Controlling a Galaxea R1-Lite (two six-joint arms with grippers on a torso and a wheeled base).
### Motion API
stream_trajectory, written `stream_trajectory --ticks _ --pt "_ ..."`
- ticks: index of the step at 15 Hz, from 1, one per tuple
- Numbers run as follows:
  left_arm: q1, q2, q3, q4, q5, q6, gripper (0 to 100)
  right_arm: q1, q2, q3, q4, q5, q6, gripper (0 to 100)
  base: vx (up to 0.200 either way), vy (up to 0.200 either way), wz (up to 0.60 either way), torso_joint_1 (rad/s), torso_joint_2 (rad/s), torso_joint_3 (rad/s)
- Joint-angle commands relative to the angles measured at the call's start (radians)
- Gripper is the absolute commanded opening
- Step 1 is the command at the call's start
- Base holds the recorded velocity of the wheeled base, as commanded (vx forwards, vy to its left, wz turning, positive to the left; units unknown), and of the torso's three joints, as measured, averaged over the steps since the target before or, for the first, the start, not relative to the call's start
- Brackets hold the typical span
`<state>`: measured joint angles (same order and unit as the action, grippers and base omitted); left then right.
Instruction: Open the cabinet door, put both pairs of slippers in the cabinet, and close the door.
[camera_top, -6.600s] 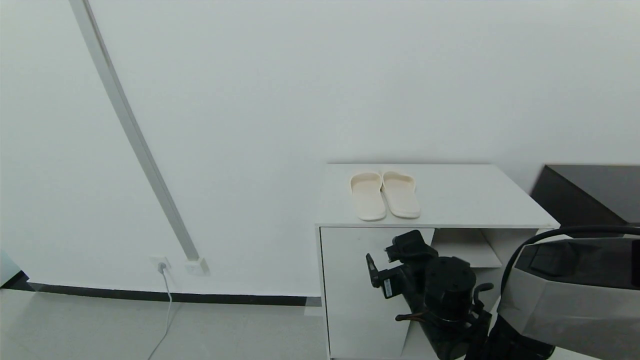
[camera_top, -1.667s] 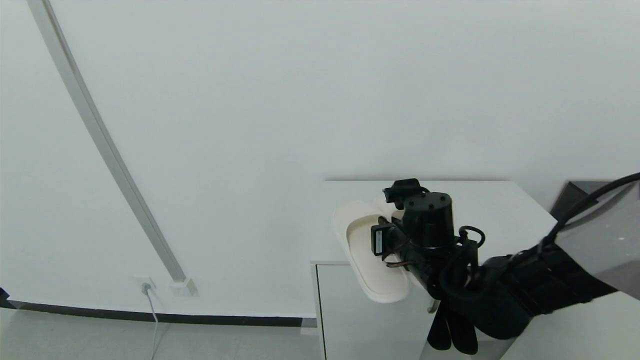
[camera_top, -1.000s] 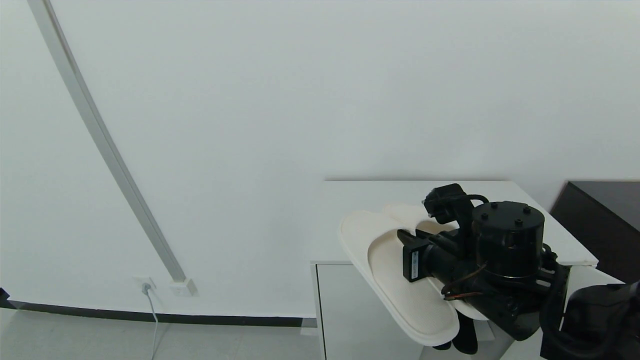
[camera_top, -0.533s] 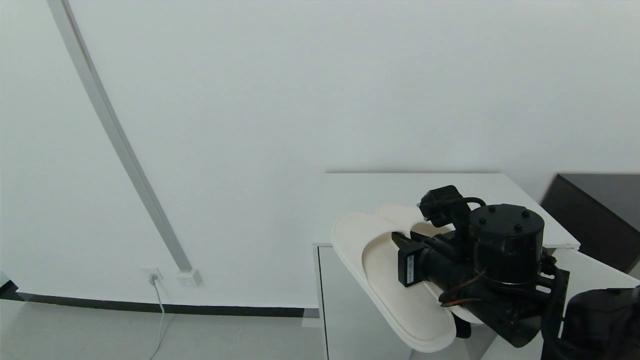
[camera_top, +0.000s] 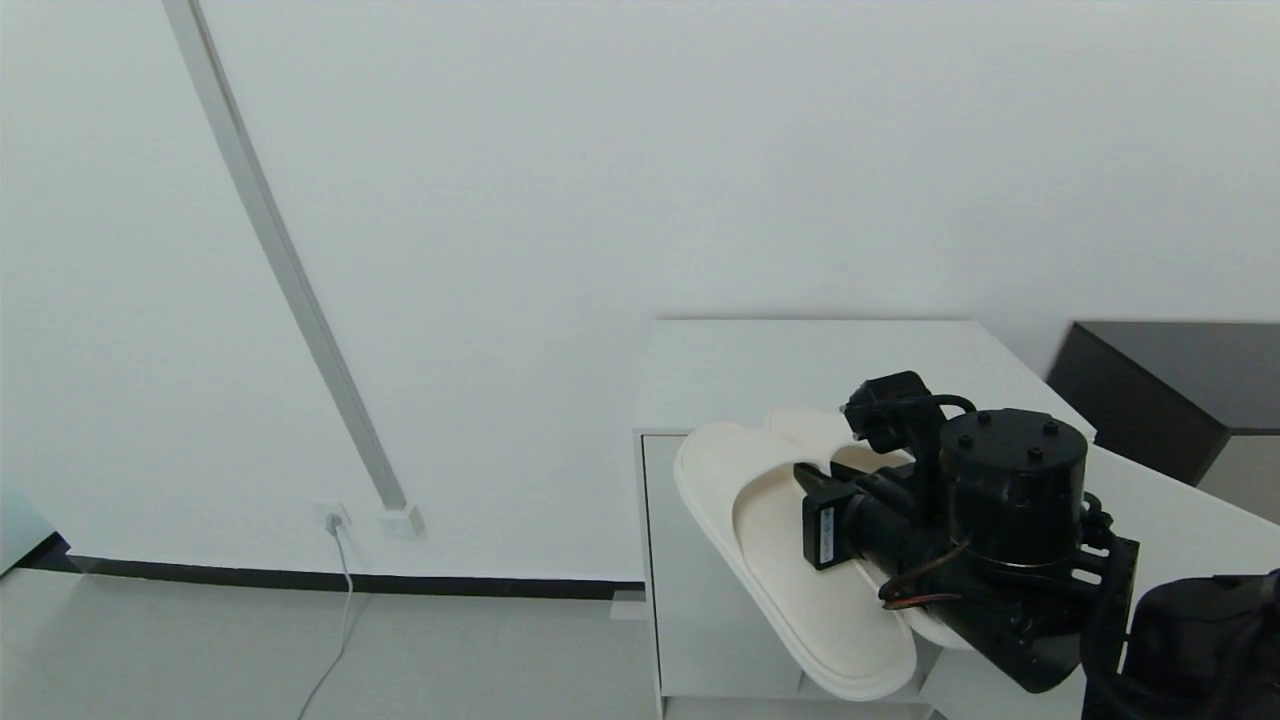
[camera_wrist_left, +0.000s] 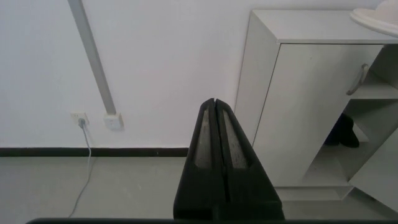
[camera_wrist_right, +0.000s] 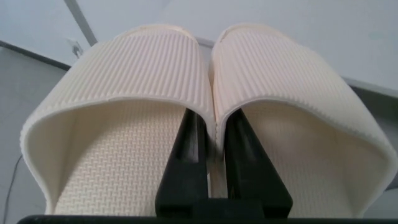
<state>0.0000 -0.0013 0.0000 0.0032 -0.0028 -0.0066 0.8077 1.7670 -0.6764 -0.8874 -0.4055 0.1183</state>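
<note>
1. Two cream slippers (camera_wrist_right: 124, 124) lie side by side as a pair, open-toed slides with broad bands over the front.
2. Both are in the air before the white cabinet (camera_top: 800, 360), by the left end of its top front edge. Their toes point toward the top and their heels hang lower, in front of the cabinet's face.
3. One finger of the right gripper (camera_wrist_right: 211, 134) runs under each band. The two inner edges of the slippers are pinched between the fingers, so the gripper is clenched on the pair.
4. Fine ridges cover the bands, and the footbeds carry a small woven-looking pattern. The material looks like soft moulded foam, with rounded rims.
5. Farther left and lower, the left gripper (camera_wrist_left: 215, 109) points at the wall just left of the cabinet. Its two flat fingers are pressed together with nothing between them.
6. Smooth, matt, flat panels with square corners make up the cabinet. A slim curved handle (camera_wrist_left: 357, 79) sits on the front panel, and beside it the inside is open, showing a shelf (camera_wrist_left: 379, 93).
7. Under that shelf, at the back, stands a dark pair of footwear (camera_wrist_left: 344, 132), too small to make out.
8. Left of the cabinet, a grey strip (camera_top: 290, 270) runs down the white wall to a socket (camera_top: 333, 520).
</note>
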Motion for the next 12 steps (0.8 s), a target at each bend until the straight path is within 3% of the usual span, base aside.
stream_trajectory --ticks 1,12 --pt "0.000 0.001 0.000 0.000 0.000 -0.001 0 0.001 0.003 0.000 -0.002 0.001 0.000 0 0.000 0.000 0.00 0.000 0.00 0.000" --pt "0.000 0.001 0.000 0.000 0.000 0.000 0 0.001 0.003 0.006 -0.004 0.001 0.000 0 0.000 0.000 0.00 0.000 0.00 0.000"
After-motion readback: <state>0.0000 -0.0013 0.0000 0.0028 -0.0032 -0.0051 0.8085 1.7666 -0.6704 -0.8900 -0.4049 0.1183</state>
